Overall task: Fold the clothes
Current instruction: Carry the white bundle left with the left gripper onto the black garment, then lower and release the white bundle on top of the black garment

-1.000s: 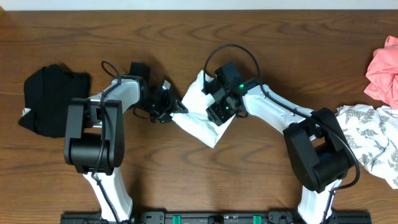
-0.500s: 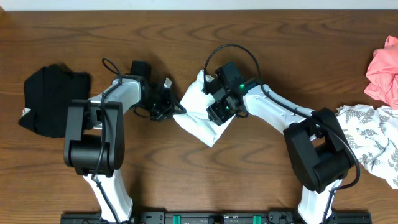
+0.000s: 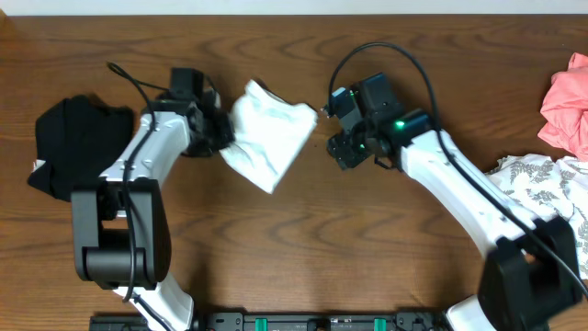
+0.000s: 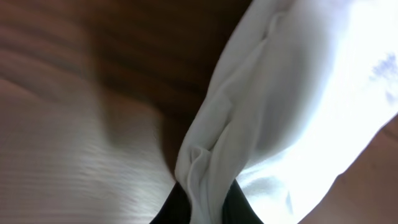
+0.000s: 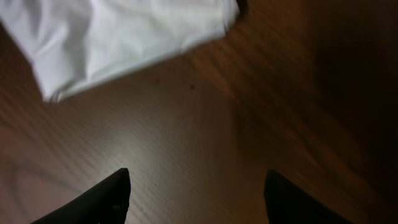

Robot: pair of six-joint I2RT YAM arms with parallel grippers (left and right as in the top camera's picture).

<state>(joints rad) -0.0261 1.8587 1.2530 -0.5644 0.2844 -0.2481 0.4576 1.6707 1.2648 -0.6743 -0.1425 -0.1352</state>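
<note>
From overhead, you are seeing the left gripper (image 3: 220,140) clenching the left edge of the white T-shirt (image 3: 268,136) and dragging it up and to the left. A second ago the bundle was lying further right and lower, with both grippers on it. The right gripper (image 3: 338,147) is now standing apart from the cloth on its right side, having let go and backed off. That suggests the folding of this piece is about done and you are shifting it toward the black garment (image 3: 78,147) at the left end of the table (image 3: 303,248). The shirt is looking like a compact, roughly square white packet, turned at an angle, with a faint print showing. The pink garment (image 3: 568,99) and the leaf-patterned garment (image 3: 544,204) are lying unfolded at the far right, so much of the job is probably still waiting.

In the left wrist view, you are looking at white cloth bunching into soft pleats where it is running down between the two dark fingers (image 4: 166,210), which are pinching it tight.

In the right wrist view, the fingertips (image 5: 109,193) are standing wide apart with only bare wood between them. The shirt's smooth folded edge is sitting at the top left, well clear of them.
</note>
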